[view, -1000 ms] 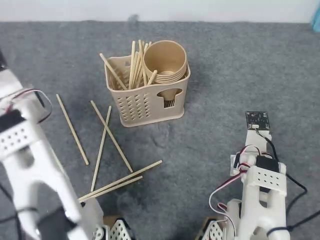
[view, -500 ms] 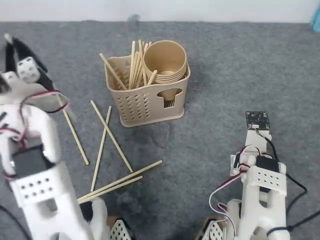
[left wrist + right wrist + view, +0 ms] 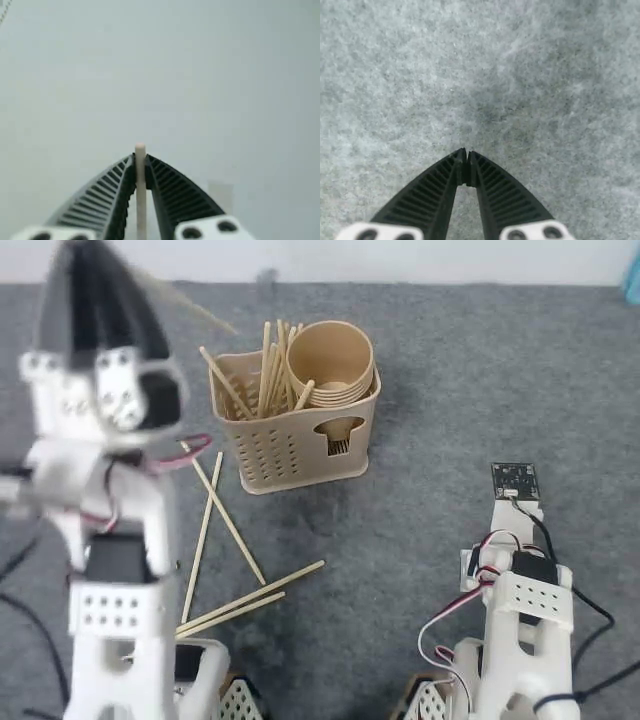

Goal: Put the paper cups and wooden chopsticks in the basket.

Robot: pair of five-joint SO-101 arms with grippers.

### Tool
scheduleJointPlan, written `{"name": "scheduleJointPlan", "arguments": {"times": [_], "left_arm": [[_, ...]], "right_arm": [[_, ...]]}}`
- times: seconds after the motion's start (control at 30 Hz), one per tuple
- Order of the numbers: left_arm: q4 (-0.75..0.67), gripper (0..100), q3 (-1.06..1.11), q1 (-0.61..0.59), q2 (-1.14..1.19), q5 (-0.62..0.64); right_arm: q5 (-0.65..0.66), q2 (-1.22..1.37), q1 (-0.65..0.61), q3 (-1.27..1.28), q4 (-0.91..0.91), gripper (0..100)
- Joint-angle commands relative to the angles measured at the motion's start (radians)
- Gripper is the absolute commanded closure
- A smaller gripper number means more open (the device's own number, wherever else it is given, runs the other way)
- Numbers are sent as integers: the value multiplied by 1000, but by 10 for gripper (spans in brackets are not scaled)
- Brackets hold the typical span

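Well, the left tool [image 3: 140, 159] is up off the bench [image 3: 450, 390], its ribbed black fingers pinched on a single wooden chopstick [image 3: 140, 200] that pokes out between the tips against a plain pale background. From above, the left arm [image 3: 110, 530] stands at about nine o'clock of the basket [image 3: 300, 450], which sits toward twelve o'clock on the grey mat [image 3: 420, 520]. Stacked paper cups [image 3: 330, 358] fill the basket's three o'clock side, and a bunch of chopsticks [image 3: 268, 360] leans in its nine o'clock side. Four loose chopsticks [image 3: 222, 515] lie on the mat at about seven o'clock of the basket. The right arm [image 3: 520, 600] is at five o'clock, and the right tool [image 3: 465, 161] points down at the mat, fingers pressed together with nothing between them.
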Motion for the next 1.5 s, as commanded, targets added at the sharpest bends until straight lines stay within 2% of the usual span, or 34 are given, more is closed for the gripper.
{"name": "scheduleJointPlan", "arguments": {"times": [0.0,0.17,0.4,0.57,0.83,0.97,1.1,1.3,1.37,1.47], "left_arm": [[20,988,-73,11,117,14],[26,988,-4,-6,193,14],[20,988,272,3,138,14],[20,988,394,11,110,15],[20,984,432,2,107,15],[46,908,392,-31,44,15],[215,824,346,-89,-104,18],[569,819,254,-193,-310,20],[697,819,243,-281,-359,20],[879,819,265,-476,-391,21]], "right_arm": [[15,-22,-2,-5,-7,990],[15,-22,-2,-5,-7,990],[15,-24,-2,-5,-12,990],[15,-24,-2,-5,-12,990],[15,-24,-2,-5,-8,990],[15,-22,-2,-5,-8,990],[15,-22,-2,-5,-8,990],[15,-22,-2,-5,-8,990],[15,-22,-2,-5,-8,990],[14,-22,-2,-2,-7,990]]}}
